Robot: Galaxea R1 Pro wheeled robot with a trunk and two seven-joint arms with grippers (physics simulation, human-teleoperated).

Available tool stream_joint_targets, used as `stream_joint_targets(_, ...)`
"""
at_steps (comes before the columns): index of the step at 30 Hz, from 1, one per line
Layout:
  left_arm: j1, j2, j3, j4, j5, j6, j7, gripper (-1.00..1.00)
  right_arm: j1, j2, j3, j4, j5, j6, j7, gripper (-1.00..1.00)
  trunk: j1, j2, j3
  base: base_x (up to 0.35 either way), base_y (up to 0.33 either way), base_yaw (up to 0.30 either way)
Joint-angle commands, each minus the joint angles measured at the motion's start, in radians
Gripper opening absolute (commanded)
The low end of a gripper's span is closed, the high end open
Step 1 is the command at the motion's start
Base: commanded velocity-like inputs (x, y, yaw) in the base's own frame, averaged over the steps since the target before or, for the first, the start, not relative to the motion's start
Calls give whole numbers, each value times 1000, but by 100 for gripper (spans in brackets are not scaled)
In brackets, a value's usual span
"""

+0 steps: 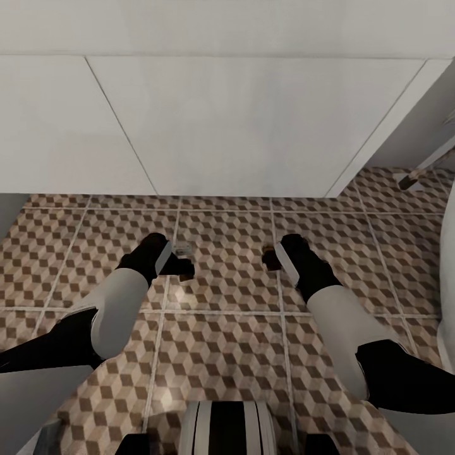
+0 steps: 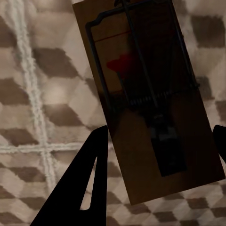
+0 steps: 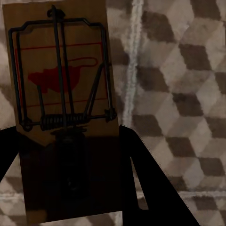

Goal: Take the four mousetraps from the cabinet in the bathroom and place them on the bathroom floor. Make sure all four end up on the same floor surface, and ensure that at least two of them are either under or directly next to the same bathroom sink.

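Your left gripper (image 2: pixel 157 141) is clamped on one mousetrap (image 2: pixel 150 99), and your right gripper (image 3: pixel 70 155) on another mousetrap (image 3: pixel 61 84); you hold both above the bathroom floor (image 1: pixel 227 278), near the white vanity (image 1: pixel 253 126).

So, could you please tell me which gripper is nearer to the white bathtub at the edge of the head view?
Right. The right gripper, holding a mousetrap, hangs over the tiles closer to the bathtub; the left gripper is farther across the bathroom floor.

Both arms reached forward and down, forearms converging slightly. Left gripper (image 1: pixel 183 260) fingers clamped either side of a mousetrap (image 2: pixel 150 99); right gripper (image 1: pixel 273 259) likewise held a second mousetrap (image 3: pixel 63 94).
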Motion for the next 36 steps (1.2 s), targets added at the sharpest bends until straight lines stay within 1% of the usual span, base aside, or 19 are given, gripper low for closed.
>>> stream_joint_targets(1, 0, -1, 8, -2, -11, 4, -6, -100, -1, -1, 4, -1, -13, 2, -12, -100, 0, -1, -6, 0, 0, 0)
stream_joint_targets(24, 0, -1, 8, -2, -11, 3, -6, -100, -1, -1, 4, -1, -13, 2, -12, -100, 10, -6, -133, 0, 0, -62)
stream_joint_targets(29, 0, -1, 8, -3, -11, 2, -6, -100, -1, 0, 4, -1, -13, 2, -12, -100, 10, -6, -139, 0, 0, -74)
stream_joint_targets(36, 0, -1, 8, -2, -11, 2, -6, -100, 0, 0, 4, -1, -13, 2, -12, -100, 10, -6, -141, 0, 0, -14)
